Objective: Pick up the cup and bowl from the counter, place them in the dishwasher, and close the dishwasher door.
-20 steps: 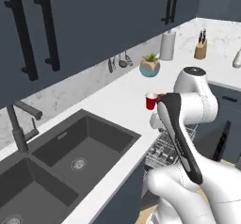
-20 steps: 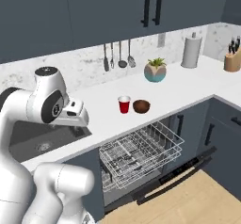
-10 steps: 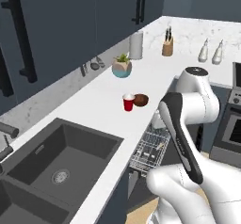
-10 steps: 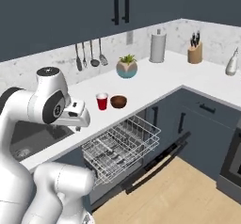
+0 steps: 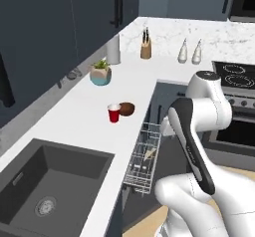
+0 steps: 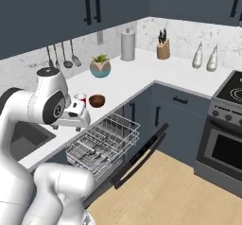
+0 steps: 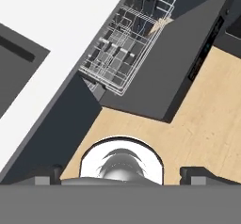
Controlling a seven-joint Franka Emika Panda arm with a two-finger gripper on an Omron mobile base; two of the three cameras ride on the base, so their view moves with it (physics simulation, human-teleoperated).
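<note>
I hold the claw (image 7: 122, 173) wide and empty above the floor, short of the pulled-out rack (image 7: 127, 39) of the open dishwasher (image 6: 106, 141); the cup (image 5: 114, 113) and bowl (image 5: 127, 108) wait close together on the worktop (image 5: 89, 111), well beyond it.

No words to read

There are no letters, numbers, labels or signs anywhere in these pictures, except tiny print on the arm, too small to read. Everything else looks plain, with nothing written on it.

Red cup (image 5: 114, 114), dark-brown bowl (image 5: 127, 108) — white counter (image 5: 79, 116), slate-blue dishwasher door (image 7: 174, 63).
</note>
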